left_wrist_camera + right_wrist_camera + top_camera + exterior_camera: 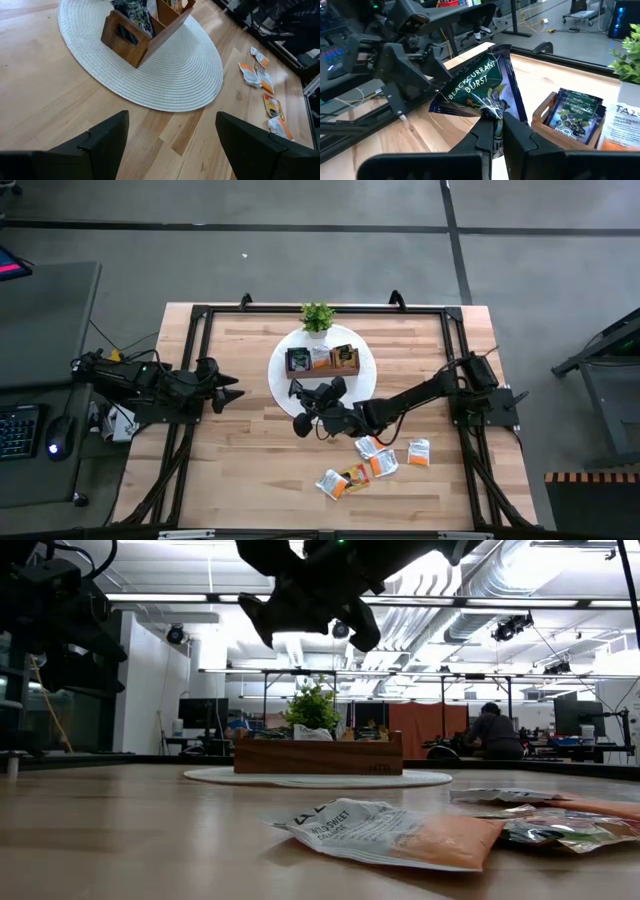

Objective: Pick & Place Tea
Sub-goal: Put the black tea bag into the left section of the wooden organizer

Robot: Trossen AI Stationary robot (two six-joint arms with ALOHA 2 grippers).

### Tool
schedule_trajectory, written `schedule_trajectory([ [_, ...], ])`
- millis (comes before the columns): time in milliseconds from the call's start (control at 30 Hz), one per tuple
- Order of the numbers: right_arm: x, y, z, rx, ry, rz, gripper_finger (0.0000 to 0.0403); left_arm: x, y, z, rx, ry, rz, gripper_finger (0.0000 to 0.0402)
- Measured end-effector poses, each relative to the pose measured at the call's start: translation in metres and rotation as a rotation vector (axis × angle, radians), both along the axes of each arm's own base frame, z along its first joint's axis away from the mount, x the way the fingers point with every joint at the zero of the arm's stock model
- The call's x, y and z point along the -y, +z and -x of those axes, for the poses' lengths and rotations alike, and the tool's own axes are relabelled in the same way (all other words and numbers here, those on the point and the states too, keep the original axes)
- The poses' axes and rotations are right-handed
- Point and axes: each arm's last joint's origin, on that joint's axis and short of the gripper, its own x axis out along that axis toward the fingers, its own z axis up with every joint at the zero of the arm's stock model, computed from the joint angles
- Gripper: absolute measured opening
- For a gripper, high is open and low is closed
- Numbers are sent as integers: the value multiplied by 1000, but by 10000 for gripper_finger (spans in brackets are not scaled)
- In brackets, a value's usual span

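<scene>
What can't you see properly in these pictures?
- Low view: the right claw's dark Blackcurrant Burst tea sachet is only a dark shape.
- High view: the print on the loose orange and white tea sachets is too small to read.
- Left wrist view: the brown wooden tray is cut off at the top, so its contents barely show.

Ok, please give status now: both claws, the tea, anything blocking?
Right claw shut on dark Blackcurrant sachet, held above the table near the wooden tray. Left claw open, waiting at table's left. Loose sachets remain on table. Nothing blocking.
</scene>
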Motion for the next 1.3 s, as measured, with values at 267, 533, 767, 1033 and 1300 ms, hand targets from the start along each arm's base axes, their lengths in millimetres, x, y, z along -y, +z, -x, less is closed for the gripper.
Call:
schedule_trajectory([
  [267, 2, -3, 1, -17, -30, -4, 15, 1, 2, -1, 25, -19, 1, 296],
  [533, 9, -3, 0, -19, -63, 4, 15, 4, 32, -12, 295, -136, -198, 296],
  [767, 17, -3, -2, -24, -54, -3, 15, 4, 50, -14, 453, -139, -274, 296],
  [1033, 16, -3, -2, -30, -31, -1, 15, 3, 54, -13, 478, -85, -289, 296],
  [1300, 16, -2, -3, -43, -18, 15, 15, 3, 54, -13, 481, -92, -283, 296],
])
